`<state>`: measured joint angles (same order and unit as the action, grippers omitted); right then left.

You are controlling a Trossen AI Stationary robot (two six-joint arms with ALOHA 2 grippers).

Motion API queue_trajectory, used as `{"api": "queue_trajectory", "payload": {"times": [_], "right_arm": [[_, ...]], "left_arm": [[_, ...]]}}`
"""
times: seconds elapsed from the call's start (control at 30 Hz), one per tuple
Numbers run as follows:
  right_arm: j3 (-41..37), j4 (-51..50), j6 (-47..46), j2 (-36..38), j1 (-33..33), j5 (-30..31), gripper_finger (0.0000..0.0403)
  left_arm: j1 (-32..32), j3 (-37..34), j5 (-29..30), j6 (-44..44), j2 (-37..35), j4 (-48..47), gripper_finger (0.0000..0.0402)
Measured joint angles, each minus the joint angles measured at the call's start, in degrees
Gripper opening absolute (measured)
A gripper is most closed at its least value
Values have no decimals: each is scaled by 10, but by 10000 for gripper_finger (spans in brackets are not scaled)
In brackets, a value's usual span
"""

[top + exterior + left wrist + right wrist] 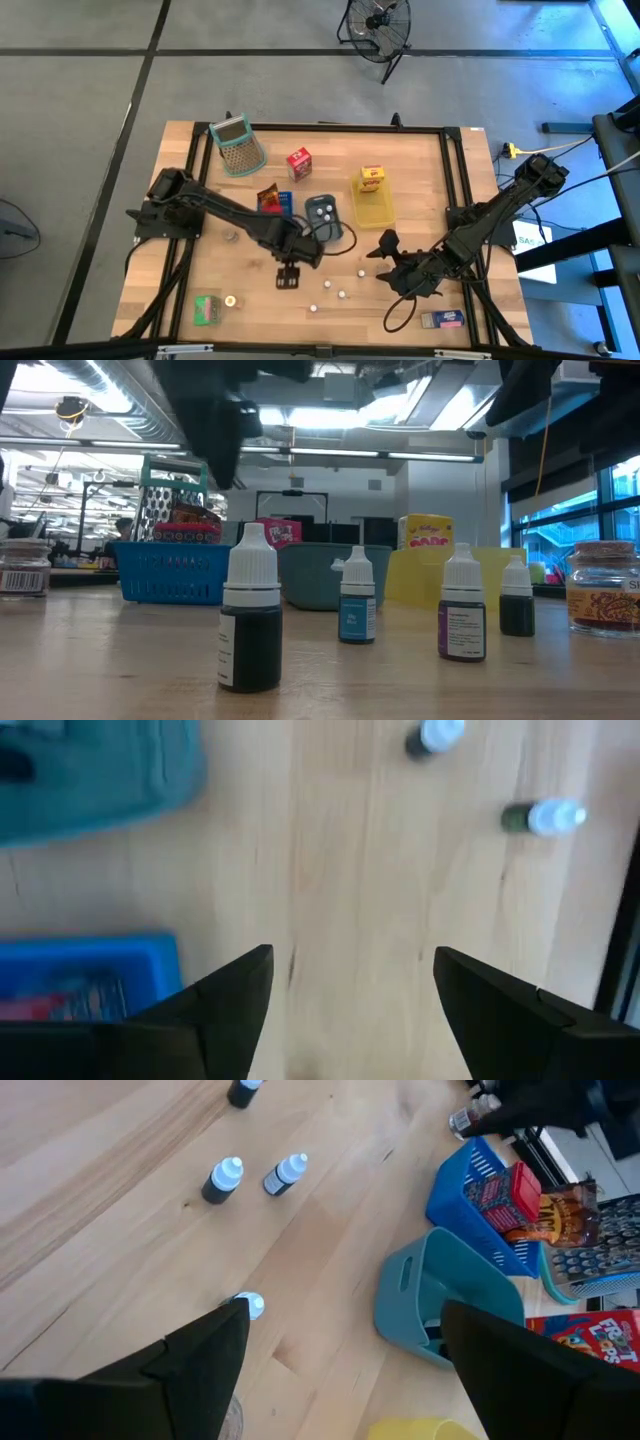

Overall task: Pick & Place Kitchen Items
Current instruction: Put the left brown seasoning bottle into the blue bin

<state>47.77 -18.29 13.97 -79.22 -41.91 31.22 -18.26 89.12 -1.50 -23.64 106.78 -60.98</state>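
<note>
The wooden table (250, 300) filled the middle of the high view, its pale planks framed by dark rails, with a broad bare stretch along its left side and lower centre. The left gripper (288, 277) hung over bare wood just below centre, its dark fingers (232, 1005) partly open with nothing between them. The right gripper (384, 246) sat right of centre, jaws wide and likewise empty.

Small dropper bottles (343, 294) with white caps stood scattered between the two grippers in the lower middle, each apart from the others; in the low view they stood upright, dark-bodied and smooth. A blue slatted plastic tray (274, 203) held a red-brown packet just above the left gripper, and a grey-blue tray (322, 211) lay beside it. A yellow tray (375, 208) in the upper right centre carried a yellow carton (373, 178). A red carton (299, 163) stood alone above centre, well clear of the green-rimmed box grater (237, 146) at upper left. A green carton (207, 310) lay near the lower left edge, a round white piece (230, 301) just beside it. A glass jar (603, 587) stood at the low view's right edge.
</note>
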Motion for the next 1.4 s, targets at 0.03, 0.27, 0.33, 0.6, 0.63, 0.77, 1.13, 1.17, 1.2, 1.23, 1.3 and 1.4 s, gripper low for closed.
{"api": "queue_trajectory", "payload": {"times": [0.03,0.27,0.33,0.6,0.63,0.77,1.13,1.17,1.2,1.23,1.3,1.4], "right_arm": [[0,3,2,0,1,0,332],[0,24,9,0,19,-24,332],[0,31,15,0,25,-41,332],[0,46,15,0,36,-75,332],[0,48,15,0,36,-75,332],[0,52,13,0,36,-75,332],[0,70,19,0,45,-74,332],[0,71,19,0,47,-74,332],[0,71,19,0,49,-74,332],[0,71,19,0,50,-74,332],[0,71,19,0,52,-75,332],[0,71,19,0,52,-74,332]], "left_arm": [[-5,0,-1,-8,0,-13,271],[-38,0,2,-78,-8,-203,271],[-45,0,4,-67,-14,-217,271],[-70,-6,172,-67,-92,-256,271],[-77,-15,191,-77,-109,-259,271],[-99,-89,207,-138,-190,-257,271],[-102,-369,157,-282,-428,-77,271],[-101,-385,155,-291,-440,-73,271],[-101,-399,154,-304,-450,-70,271],[-101,-411,154,-318,-458,-70,271],[-101,-428,153,-351,-469,-69,271],[-101,-439,155,-387,-473,-67,271]]}}
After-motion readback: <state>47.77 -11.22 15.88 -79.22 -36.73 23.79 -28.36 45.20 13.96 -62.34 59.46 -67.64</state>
